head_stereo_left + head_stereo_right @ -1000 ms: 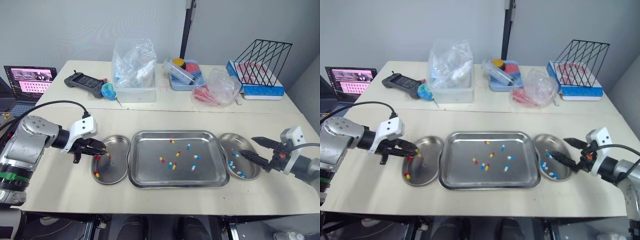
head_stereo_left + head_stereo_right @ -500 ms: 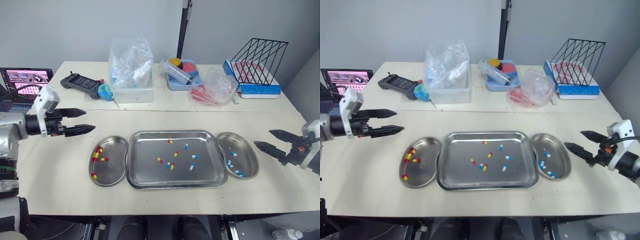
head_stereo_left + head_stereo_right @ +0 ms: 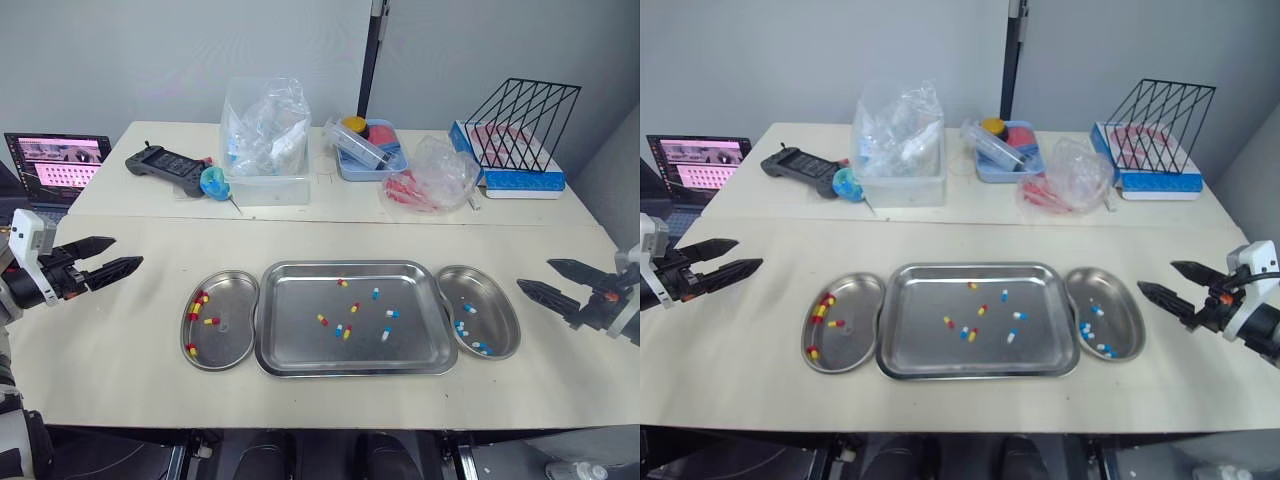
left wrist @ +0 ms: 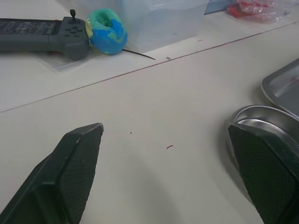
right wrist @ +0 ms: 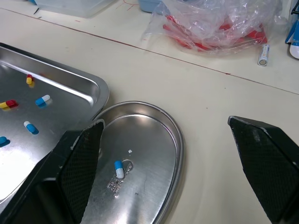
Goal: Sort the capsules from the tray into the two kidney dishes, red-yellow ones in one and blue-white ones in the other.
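Loose capsules [image 3: 345, 331], red-yellow and blue-white, lie scattered mid-tray [image 3: 355, 266] on the worktop [image 3: 130, 350]. The left kidney dish [image 3: 235, 345], just beside the tray, holds red-yellow capsules [image 3: 197, 305]; the right kidney dish [image 3: 500, 310] holds blue-white capsules [image 3: 462, 327]. The left gripper [image 3: 127, 251] hovers well left of its dish, fingers spread wide, grasping nothing; the right gripper [image 3: 533, 274], near its dish, is likewise released.

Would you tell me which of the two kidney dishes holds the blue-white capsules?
The kidney dish on the tray's right side; the left dish holds red-yellow capsules.
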### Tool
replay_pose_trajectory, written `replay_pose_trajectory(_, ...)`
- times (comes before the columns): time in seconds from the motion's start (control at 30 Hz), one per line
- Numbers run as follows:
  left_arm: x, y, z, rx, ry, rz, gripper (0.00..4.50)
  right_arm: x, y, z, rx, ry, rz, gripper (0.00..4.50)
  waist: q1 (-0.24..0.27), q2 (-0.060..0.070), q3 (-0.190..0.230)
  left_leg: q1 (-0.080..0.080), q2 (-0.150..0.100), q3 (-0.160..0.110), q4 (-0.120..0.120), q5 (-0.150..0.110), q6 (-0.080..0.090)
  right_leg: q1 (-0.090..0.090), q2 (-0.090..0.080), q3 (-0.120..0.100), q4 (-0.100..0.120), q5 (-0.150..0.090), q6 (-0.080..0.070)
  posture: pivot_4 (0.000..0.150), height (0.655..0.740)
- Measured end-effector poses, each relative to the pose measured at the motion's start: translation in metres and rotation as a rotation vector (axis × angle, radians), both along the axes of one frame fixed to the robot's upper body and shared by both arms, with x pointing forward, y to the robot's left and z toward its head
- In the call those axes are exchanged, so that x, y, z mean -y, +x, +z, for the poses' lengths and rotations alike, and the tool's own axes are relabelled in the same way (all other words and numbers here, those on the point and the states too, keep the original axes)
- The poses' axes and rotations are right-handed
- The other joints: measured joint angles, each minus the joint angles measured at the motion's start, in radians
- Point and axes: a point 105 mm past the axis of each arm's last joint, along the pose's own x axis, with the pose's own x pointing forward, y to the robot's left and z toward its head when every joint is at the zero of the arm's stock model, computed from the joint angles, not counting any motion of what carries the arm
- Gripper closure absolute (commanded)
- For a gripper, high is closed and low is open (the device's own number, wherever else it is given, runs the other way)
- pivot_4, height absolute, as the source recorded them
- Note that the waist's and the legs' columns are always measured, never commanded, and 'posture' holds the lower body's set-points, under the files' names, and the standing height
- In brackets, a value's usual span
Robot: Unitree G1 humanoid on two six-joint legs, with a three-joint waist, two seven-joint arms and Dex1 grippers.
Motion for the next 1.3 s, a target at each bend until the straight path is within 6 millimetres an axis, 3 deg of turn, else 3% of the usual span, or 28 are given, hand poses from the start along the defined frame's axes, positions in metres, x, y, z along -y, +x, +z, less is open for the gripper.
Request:
replay_pose_trajectory(0.33, -0.020, -0.004, -0.003, 0.051, 0.034, 0.132, 0.02, -0.002, 0.008, 0.005, 0.023, -0.005, 0.012, 0.00, -0.003, 0.000, 0.000, 0.000, 0.000, 0.000, 0.000, 0.000, 0.000, 0.000, 0.000, 0.000, 0.000, 0.000, -0.001, 0.150, 0.7400)
replay_pose_trajectory(0.5, -0.033, -0.016, -0.008, 0.070, 0.065, 0.209, 0.02, -0.005, 0.014, 0.007, 0.026, 0.007, 0.025, 0.00, -0.009, 0.000, 0.000, 0.000, 0.001, 0.000, -0.001, 0.000, 0.000, -0.001, -0.001, 0.000, 0.000, 0.000, -0.001, 0.150, 0.7400)
replay_pose_trajectory(0.63, -0.054, -0.024, -0.009, 0.168, 0.195, 0.401, 0.02, -0.007, 0.023, 0.010, 0.028, 0.028, 0.046, 0.00, -0.012, 0.000, 0.000, 0.001, 0.001, 0.000, -0.002, 0.000, 0.000, -0.001, -0.003, 0.000, 0.000, 0.001, -0.002, 0.150, 0.7400)
replay_pose_trajectory(0.8, -0.065, -0.041, -0.013, 0.200, 0.142, 0.485, 0.02, -0.005, 0.029, 0.013, 0.032, 0.021, 0.052, 0.00, -0.011, 0.000, 0.000, 0.001, 0.001, 0.000, -0.002, -0.004, -0.006, -0.002, -0.004, -0.002, -0.001, 0.001, -0.002, 0.150, 0.7400)
replay_pose_trajectory(0.97, -0.028, -0.060, -0.016, 0.102, -0.034, 0.245, 0.02, -0.006, 0.029, 0.012, 0.020, 0.020, 0.075, 0.00, -0.013, 0.000, 0.000, 0.001, 0.000, 0.001, -0.002, -0.004, -0.008, -0.002, -0.007, -0.004, -0.001, 0.001, -0.002, 0.150, 0.7400)
replay_pose_trajectory(1.17, 0.035, -0.053, 0.004, 0.075, 0.026, -0.041, 0.02, -0.014, 0.026, 0.017, 0.034, -0.002, 0.126, 0.00, -0.009, 0.002, 0.000, 0.001, 0.000, 0.001, -0.002, -0.004, -0.008, -0.001, -0.007, -0.003, -0.001, 0.001, -0.002, 0.150, 0.7400)
replay_pose_trajectory(1.3, 0.113, -0.045, 0.004, 0.051, 0.101, -0.320, 0.02, -0.031, 0.015, 0.012, -0.002, -0.066, 0.204, 0.00, 0.000, 0.002, 0.000, 0.001, -0.001, 0.001, -0.002, -0.002, -0.004, 0.000, -0.006, -0.003, -0.001, 0.002, -0.001, 0.150, 0.7400)
